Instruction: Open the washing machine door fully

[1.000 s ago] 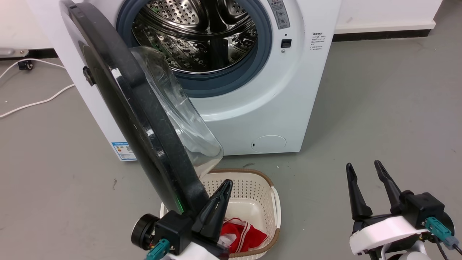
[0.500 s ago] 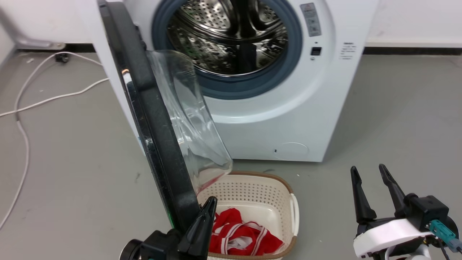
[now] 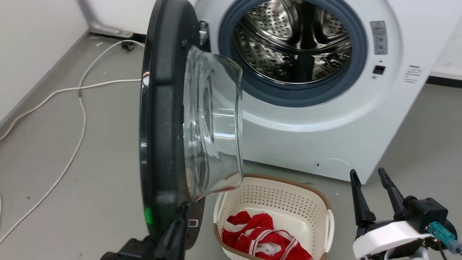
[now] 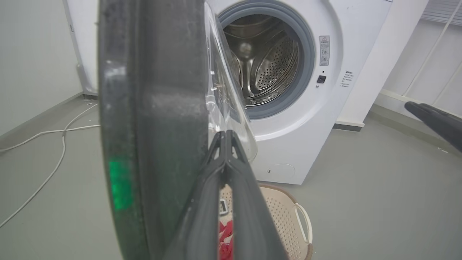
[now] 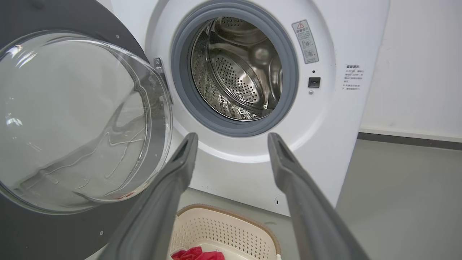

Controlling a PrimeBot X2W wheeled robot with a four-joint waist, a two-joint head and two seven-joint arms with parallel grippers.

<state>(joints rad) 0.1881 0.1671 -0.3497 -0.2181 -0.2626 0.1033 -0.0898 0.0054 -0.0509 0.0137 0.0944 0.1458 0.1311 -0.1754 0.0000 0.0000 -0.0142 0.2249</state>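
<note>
Grey floor (image 3: 43,173) far to the left of the left pincer (image 4: 225,134) carries a white cable (image 3: 82,108) that trails off toward the wall. Just left of that pincer stands the washing machine door (image 3: 162,126), swung out from the machine and seen nearly edge-on from the head. Its glossy black rim is upright, with a small green glow (image 3: 147,216) low on it, and its clear glass bowl (image 3: 213,126) bulges toward the pincer's right. The left pincer is clenched, its two dark fingers pressed together with nothing between them. It rises alongside the inner face of the door's lower rim, under the glass bowl. It seems to rest against the rim, though the wrist view is too close and blurred to be sure of contact. Beyond this pincer and to its right, the white washing machine (image 3: 325,144) shows its grey rubber ring (image 3: 299,95) and steel drum (image 3: 292,43) uncovered. Just right of the left pincer, on the floor before the machine, sits a cream perforated basket (image 3: 274,195) with red and white cloth (image 3: 260,234) in it. Right of the basket, the right pincer (image 3: 366,172) is released. Its fingers are spread wide, point toward the machine's front and grasp nothing, well apart from the door.
</note>
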